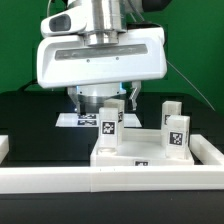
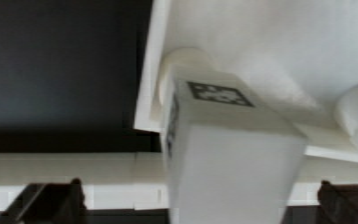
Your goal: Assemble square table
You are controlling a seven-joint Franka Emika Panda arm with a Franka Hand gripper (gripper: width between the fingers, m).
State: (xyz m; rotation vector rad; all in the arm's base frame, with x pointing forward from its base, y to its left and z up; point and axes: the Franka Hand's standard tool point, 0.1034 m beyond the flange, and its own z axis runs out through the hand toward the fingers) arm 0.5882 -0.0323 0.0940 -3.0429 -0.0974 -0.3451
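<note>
Square table (image 1: 150, 150), its white slab lying flat against the long white border rail (image 1: 110, 182) at the front of the black work surface (image 1: 25, 115), sits partly built as the Panda arm's gripper (image 1: 108, 100) hangs directly over it. Tagged block legs stand upright on the slab: one (image 1: 110, 124) under the gripper near the slab's corner on the exterior view's left, another (image 1: 177, 130) toward the exterior view's right, and a third (image 1: 170, 107) behind that one. Whether they are screwed in or only resting cannot be told. The rail appears to serve as a backstop, keeping the slab square and steady while parts are worked on from above.

In the wrist view, the near leg (image 2: 229, 150) rises between the two dark fingertips (image 2: 51, 200), which stand wide apart on either side with clear gaps and touch nothing; the jaws are released and hold no part. That straddling pose suggests a grasp on this leg is being lined up, perhaps to turn it. The marker board (image 1: 85, 119) lies flat behind the slab.
</note>
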